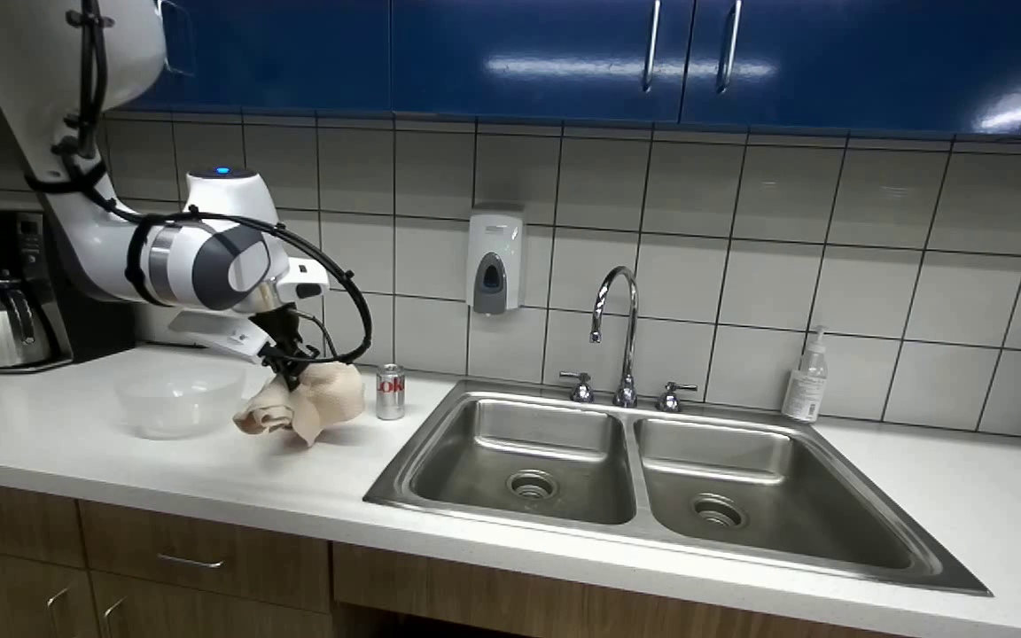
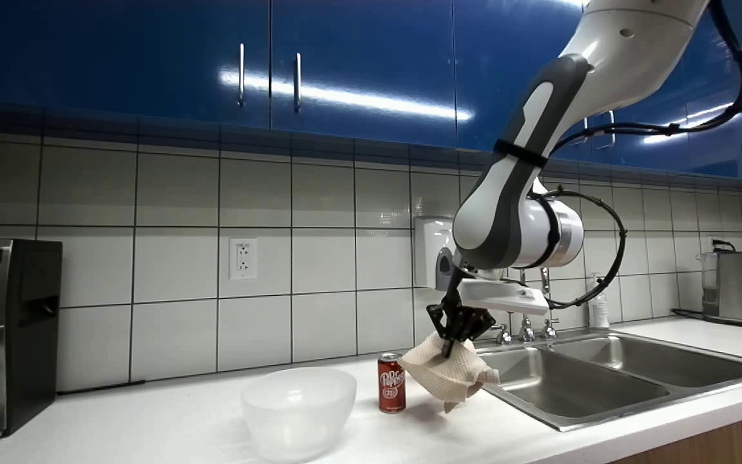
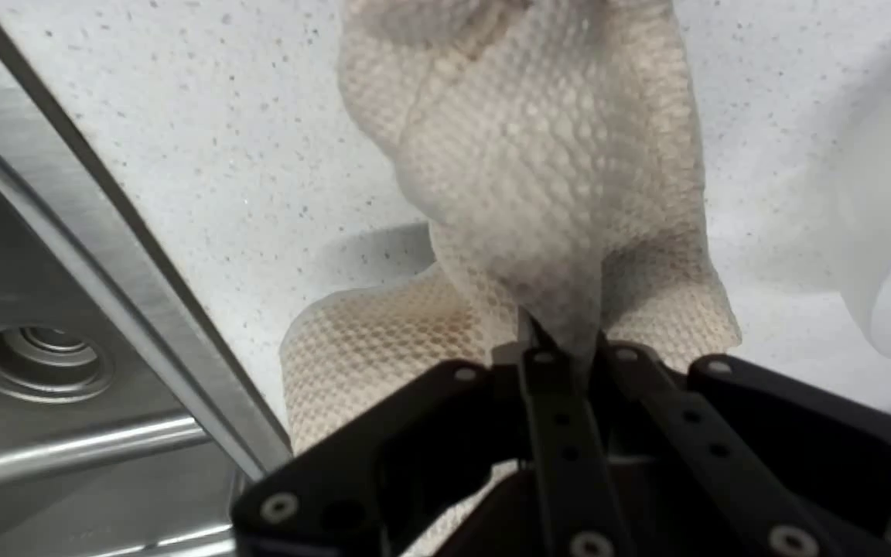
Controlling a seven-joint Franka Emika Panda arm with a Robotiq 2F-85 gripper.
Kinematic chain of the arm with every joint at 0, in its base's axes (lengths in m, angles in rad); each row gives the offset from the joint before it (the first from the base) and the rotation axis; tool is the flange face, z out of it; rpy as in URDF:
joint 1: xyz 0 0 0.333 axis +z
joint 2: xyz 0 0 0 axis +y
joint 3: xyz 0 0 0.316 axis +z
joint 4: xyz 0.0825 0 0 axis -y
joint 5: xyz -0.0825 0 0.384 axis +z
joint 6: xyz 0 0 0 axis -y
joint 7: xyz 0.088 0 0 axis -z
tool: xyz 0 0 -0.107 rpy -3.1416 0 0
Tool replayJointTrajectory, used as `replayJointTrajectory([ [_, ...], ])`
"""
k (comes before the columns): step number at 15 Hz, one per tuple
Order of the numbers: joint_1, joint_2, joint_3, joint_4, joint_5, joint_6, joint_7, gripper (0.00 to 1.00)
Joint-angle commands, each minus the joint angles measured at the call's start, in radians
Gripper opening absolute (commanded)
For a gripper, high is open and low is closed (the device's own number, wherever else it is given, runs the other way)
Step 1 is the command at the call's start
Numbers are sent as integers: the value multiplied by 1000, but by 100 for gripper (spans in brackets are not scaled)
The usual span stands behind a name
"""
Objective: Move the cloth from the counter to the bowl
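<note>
You have gripper (image 2: 449, 345) pinching cloth (image 3: 530, 178); tips partly buried in folds, hard to make out. Cloth hangs over counter (image 1: 165, 474), between bowl (image 1: 178, 408) and sink (image 1: 640, 483); lowest corner touching or apart, you cannot tell. Bowl translucent, outline faint in an exterior view. In wrist view, top edge crops cloth, right edge crops bowl, left edge crops sink. In an exterior view, cloth overlaps side of Dr Pepper can (image 2: 391, 388); contact unclear.

Open counter (image 3: 755, 178) separates cloth (image 3: 546, 170) from bowl (image 2: 297, 415), red can (image 2: 391, 385) nearby.
</note>
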Motion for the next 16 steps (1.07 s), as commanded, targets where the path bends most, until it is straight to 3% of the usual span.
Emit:
replayJointTrajectory([
  [1,-25,-125,34,-63,18,20,-10,1],
  [6,-13,-214,55,-73,23,23,-14,1],
  [16,140,-249,54,-38,54,10,-43,1],
])
